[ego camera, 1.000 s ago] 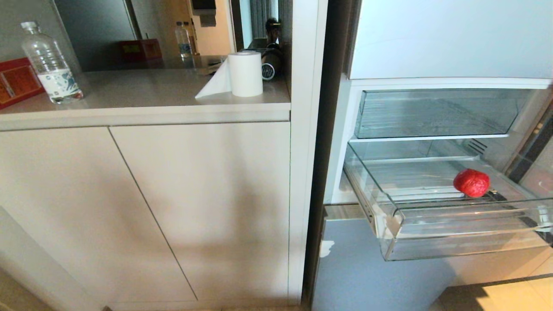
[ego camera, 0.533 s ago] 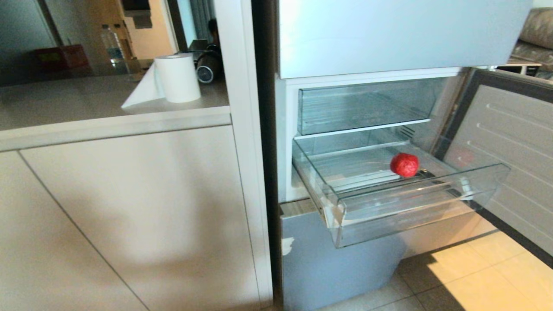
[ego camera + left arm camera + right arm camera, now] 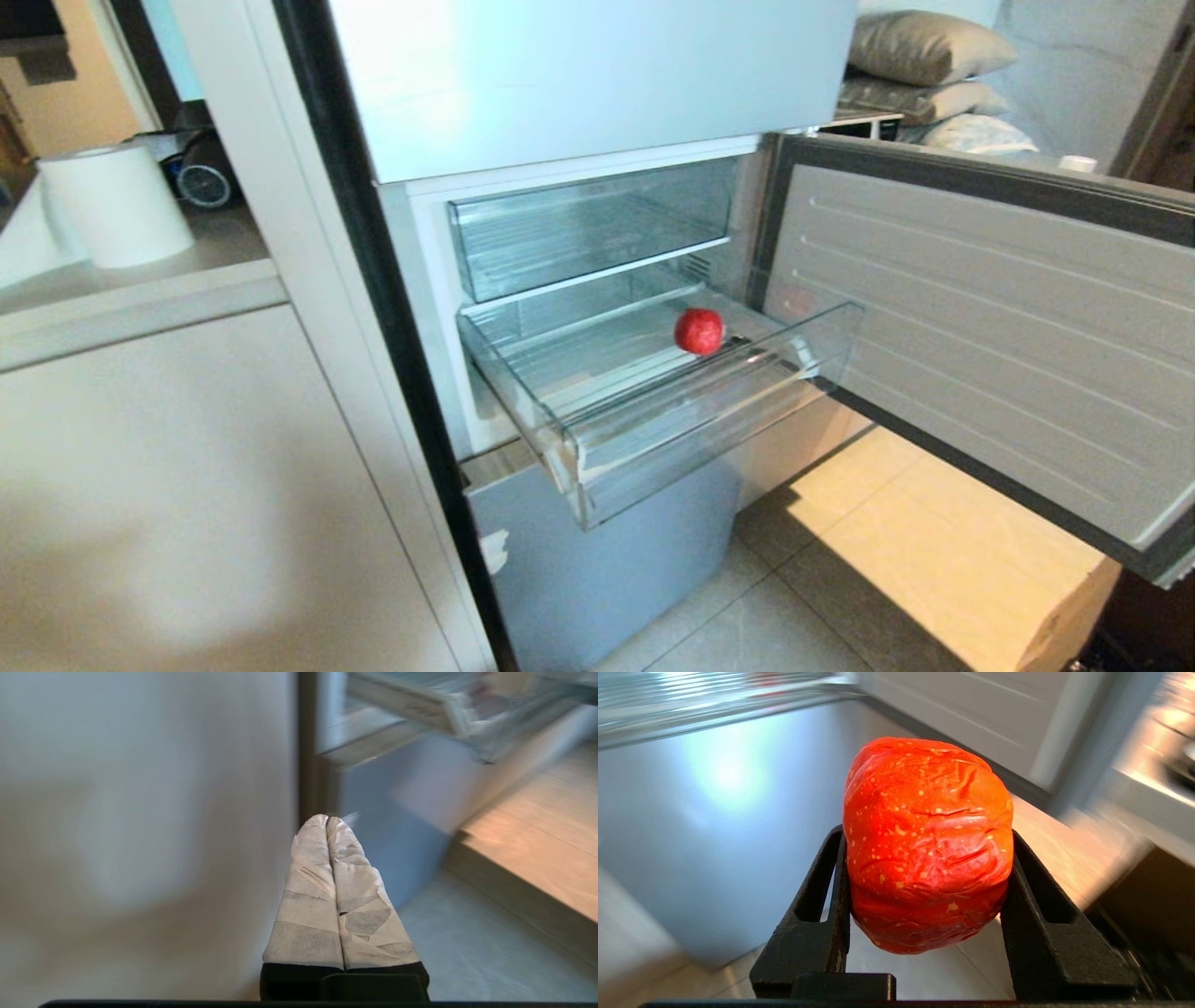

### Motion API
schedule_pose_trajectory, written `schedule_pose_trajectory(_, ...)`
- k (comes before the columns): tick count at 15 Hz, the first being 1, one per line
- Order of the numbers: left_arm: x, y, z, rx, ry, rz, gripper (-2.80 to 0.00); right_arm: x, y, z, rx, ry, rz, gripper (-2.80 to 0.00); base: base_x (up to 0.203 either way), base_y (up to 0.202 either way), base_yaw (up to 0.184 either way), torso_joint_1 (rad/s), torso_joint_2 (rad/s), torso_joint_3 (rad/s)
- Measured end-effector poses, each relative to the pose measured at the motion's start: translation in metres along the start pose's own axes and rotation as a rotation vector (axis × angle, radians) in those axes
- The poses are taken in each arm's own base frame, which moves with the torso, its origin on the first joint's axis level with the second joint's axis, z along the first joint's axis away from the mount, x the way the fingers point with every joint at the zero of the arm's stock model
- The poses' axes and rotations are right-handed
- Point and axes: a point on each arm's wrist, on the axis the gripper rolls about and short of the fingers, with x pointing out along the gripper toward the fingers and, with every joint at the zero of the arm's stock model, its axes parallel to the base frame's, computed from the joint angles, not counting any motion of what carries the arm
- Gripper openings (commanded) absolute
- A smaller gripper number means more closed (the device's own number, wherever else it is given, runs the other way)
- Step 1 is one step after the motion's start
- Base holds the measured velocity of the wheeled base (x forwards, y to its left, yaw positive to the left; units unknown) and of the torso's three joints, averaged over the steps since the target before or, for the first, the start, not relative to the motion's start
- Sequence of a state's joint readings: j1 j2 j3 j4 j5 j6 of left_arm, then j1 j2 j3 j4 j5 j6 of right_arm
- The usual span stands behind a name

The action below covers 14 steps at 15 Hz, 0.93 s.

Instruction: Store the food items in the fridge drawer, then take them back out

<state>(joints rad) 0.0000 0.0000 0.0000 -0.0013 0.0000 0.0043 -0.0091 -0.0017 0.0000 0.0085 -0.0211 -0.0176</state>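
Observation:
The clear fridge drawer (image 3: 681,439) stands pulled out of the open fridge. One small red food item (image 3: 699,330) lies on its ribbed floor, toward the back right. My right gripper (image 3: 927,833) is shut on a second food item (image 3: 927,840), a wrinkled red lump with pale speckles that fills the gap between both black fingers; it hangs low before the pale blue lower fridge front. My left gripper (image 3: 327,820) is shut and empty, its white-wrapped fingers pressed together, low beside the cabinet. Neither arm shows in the head view.
A similar clear bin (image 3: 588,229) sits above the drawer. The fridge door (image 3: 990,336) stands open on the right over tiled floor (image 3: 896,560). A beige cabinet (image 3: 187,504) with a paper roll (image 3: 112,205) on its counter is on the left.
The whole head view has swung to the right: the cabinet and counter slid left, the fridge moved to the middle, and the open door and pillows came into sight. The food item in the drawer stayed put.

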Motion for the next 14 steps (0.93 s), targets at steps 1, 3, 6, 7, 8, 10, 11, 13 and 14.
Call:
schedule_pose_trajectory(1,0.0,0.0,0.0,0.0,0.0,0.0,-2.8,0.0,0.0,0.0,0.017,-0.001,-0.003,-2.8,0.002,0.01,-0.176,0.0,0.01,0.005)
schedule_pose_trajectory(3,0.0,0.0,0.0,0.0,0.0,0.0,-2.8,0.0,0.0,0.0,0.041,-0.002,-0.008,-2.8,0.003,0.008,-0.145,-0.003,0.0,0.002)
schedule_pose_trajectory(6,0.0,0.0,0.0,0.0,0.0,0.0,-2.8,0.0,0.0,0.001,0.047,-0.001,-0.009,-2.8,0.0,0.003,-0.031,0.001,0.0,0.001)
schedule_pose_trajectory(7,0.0,0.0,0.0,0.0,0.0,0.0,-2.8,0.001,0.0,0.002,0.053,0.005,-0.012,-2.8,0.0,0.0,0.0,0.0,0.0,0.0)
schedule_pose_trajectory(8,0.0,0.0,0.0,0.0,0.0,0.0,-2.8,0.004,-0.001,0.005,0.066,0.01,-0.025,-2.8,0.0,0.0,0.0,0.0,0.0,0.0)
schedule_pose_trajectory(10,0.0,0.0,0.0,0.0,0.0,0.0,-2.8,0.011,-0.002,0.025,0.104,-0.012,-0.097,-2.8,0.0,0.0,0.0,0.0,0.0,0.0)
schedule_pose_trajectory(11,0.0,0.0,0.0,0.0,0.0,0.0,-2.8,0.018,-0.002,0.04,0.131,-0.018,-0.159,-2.8,0.0,0.0,0.0,0.0,0.0,0.0)
schedule_pose_trajectory(13,0.0,0.0,0.0,0.0,0.0,0.0,-2.8,0.036,-0.006,0.067,0.175,-0.023,-0.325,-2.8,0.0,0.0,0.0,0.0,0.0,0.0)
schedule_pose_trajectory(14,0.0,0.0,0.0,0.0,0.0,0.0,-2.8,0.047,-0.012,0.078,0.194,-0.011,-0.452,-2.8,0.0,0.0,0.0,0.0,0.0,0.0)
